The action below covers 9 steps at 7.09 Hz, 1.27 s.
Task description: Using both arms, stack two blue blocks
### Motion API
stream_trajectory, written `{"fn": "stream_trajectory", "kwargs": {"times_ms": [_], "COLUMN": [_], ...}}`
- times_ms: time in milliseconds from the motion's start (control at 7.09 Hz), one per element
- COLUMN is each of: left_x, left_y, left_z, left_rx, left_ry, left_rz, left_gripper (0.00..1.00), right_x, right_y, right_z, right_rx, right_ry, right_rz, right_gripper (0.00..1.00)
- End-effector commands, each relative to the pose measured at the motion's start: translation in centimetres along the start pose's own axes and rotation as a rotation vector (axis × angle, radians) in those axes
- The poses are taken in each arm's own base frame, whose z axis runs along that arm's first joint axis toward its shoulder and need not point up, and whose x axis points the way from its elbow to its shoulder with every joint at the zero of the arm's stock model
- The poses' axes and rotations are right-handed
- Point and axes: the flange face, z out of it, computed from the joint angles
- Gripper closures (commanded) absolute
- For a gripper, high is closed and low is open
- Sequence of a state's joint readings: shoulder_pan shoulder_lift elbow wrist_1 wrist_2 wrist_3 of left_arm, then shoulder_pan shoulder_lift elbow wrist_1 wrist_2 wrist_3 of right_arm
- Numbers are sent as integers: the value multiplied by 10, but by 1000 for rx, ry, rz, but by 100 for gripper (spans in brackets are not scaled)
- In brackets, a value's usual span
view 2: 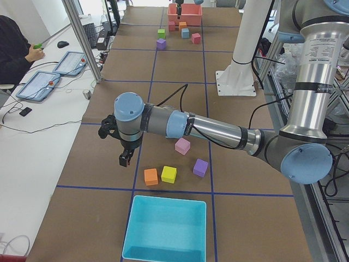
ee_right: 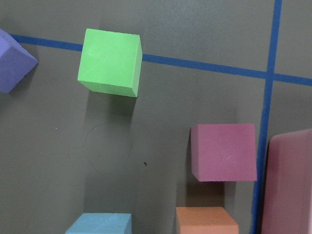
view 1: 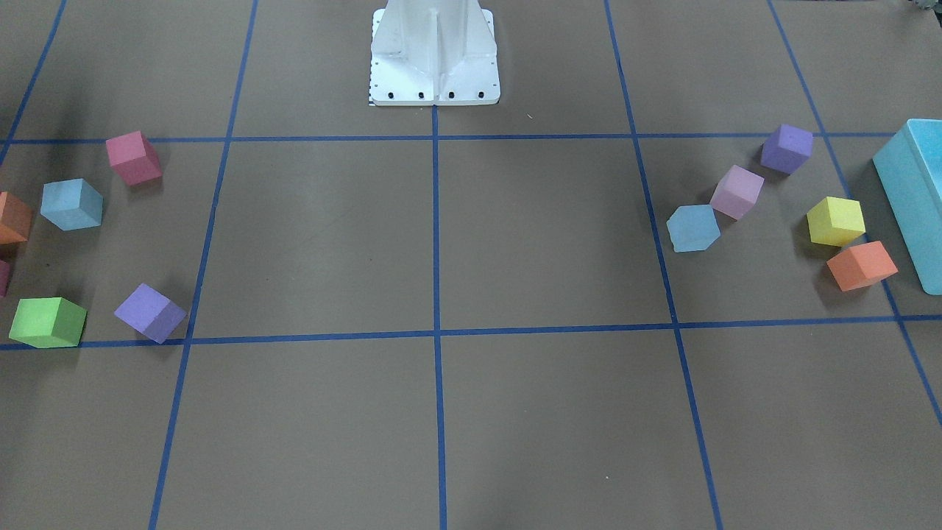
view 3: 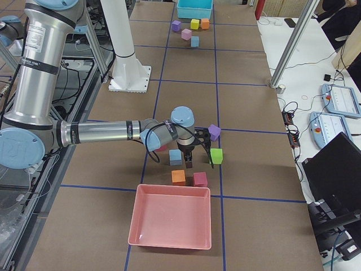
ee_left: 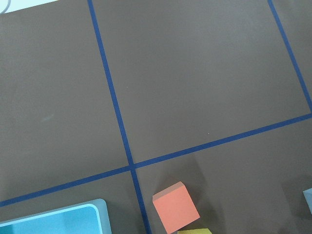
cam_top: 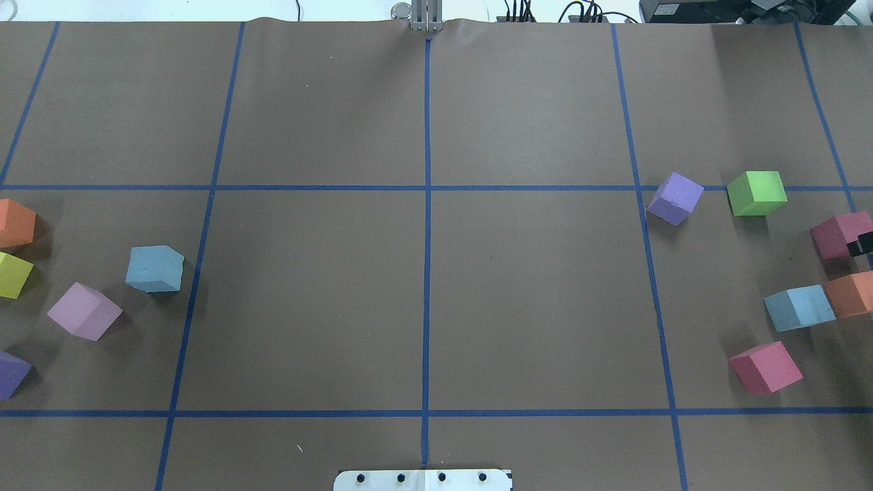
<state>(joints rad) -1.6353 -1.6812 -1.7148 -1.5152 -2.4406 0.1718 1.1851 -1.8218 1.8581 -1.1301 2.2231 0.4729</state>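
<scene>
The work is at the approach stage, by my reading: neither blue block is lifted and nothing is stacked. The left blue block (cam_top: 155,269) sits on the table on the robot's left, just beside a pale pink cube (cam_top: 84,311). The right blue block (cam_top: 799,308) sits well apart from it on the robot's right, close against an orange cube (cam_top: 850,294). The left gripper (view 2: 126,160) hangs above the table near the teal box (view 2: 165,229). The right gripper (view 3: 189,164) hovers well above the cluster of coloured cubes. Whether either pair of jaws is apart or together I cannot tell, since the side views are too small and neither wrist camera shows its own fingers. The next move calls for each arm to centre over its own block and come down with jaws wide enough to clear the neighbours (the orange cube leaves little room on the right). One block then has to be carried across and set on the other. The left block is hidden behind the arm in the left side view. In the right wrist view the right block is cut off at the bottom edge. The overhead view catches only a dark sliver of the right gripper at its right edge.
</scene>
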Motion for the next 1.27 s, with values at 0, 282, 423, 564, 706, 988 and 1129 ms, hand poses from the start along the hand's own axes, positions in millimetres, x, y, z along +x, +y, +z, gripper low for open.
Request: {"fn": "stream_trajectory", "kwargs": {"times_ms": [0,282,423,564,706,988,1129], "left_x": [-1,-1,-1,0,-1,0,-1], "left_y": [0,1,1,1,1,1,1], "left_z": [1,1,1,0,1,0,1], "left_rx": [-2,-2,-2,-1,-2,-1,-2], "left_ry": [0,0,0,0,0,0,0], "left_rz": [-2,-2,-2,-1,-2,-1,-2], "left_gripper": [2,2,2,2,2,2,2], "right_x": [-31,-44,-50,-53,-54,-52,-52], "right_y": [4,9,14,20,27,37,40], "right_z": [19,30,37,42,48,53,55], "right_rx": [-12,-35,-55,-73,-93,-115,-122], "right_ry": [10,12,13,13,17,25,27], "right_rz": [49,67,83,90,84,82,78], "right_gripper": [0,0,0,0,0,0,0]}}
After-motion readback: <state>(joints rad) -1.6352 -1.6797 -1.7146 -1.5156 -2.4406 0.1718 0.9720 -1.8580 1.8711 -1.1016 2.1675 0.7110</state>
